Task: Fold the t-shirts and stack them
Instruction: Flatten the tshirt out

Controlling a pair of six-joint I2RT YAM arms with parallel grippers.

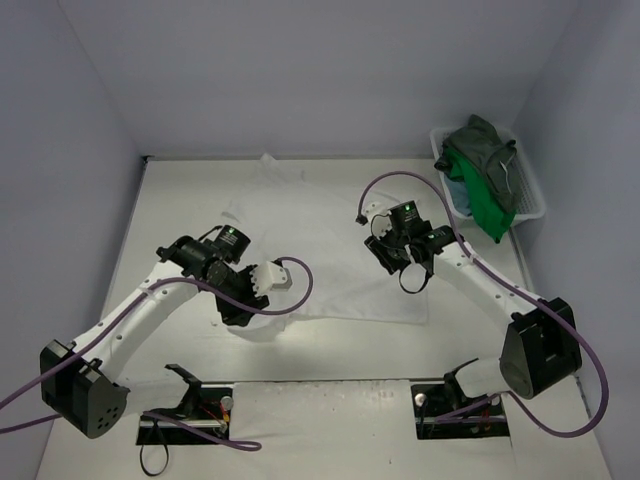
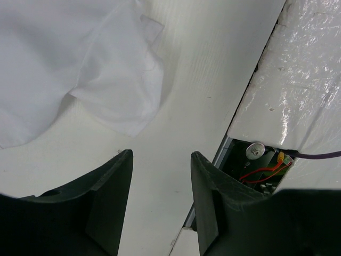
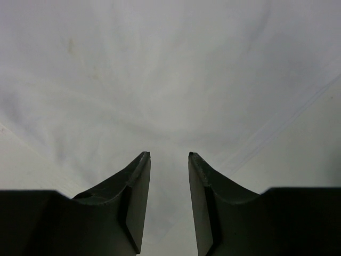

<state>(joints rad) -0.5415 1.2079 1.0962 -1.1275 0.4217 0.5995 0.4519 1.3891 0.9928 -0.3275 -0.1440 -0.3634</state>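
A white t-shirt (image 1: pixel 330 265) lies spread flat on the table's middle. My left gripper (image 1: pixel 236 314) hovers at the shirt's near left corner. In the left wrist view it (image 2: pixel 161 154) is open over bare table, with a folded corner of the white shirt (image 2: pixel 90 69) just beyond its tips. My right gripper (image 1: pixel 411 283) is over the shirt's right side. In the right wrist view it (image 3: pixel 169 154) stands open with only the white cloth (image 3: pixel 160 80) below. A dark grey-green shirt (image 1: pixel 490 155), a bright green one (image 1: pixel 487 208) and a teal one (image 1: pixel 456 188) are heaped in the basket.
The white mesh basket (image 1: pixel 532 203) stands at the back right against the wall. Near the table's front edge are two arm mounts with wires (image 2: pixel 261 166) and a crinkled white covering (image 2: pixel 303 74). Walls close the table on the left, back and right.
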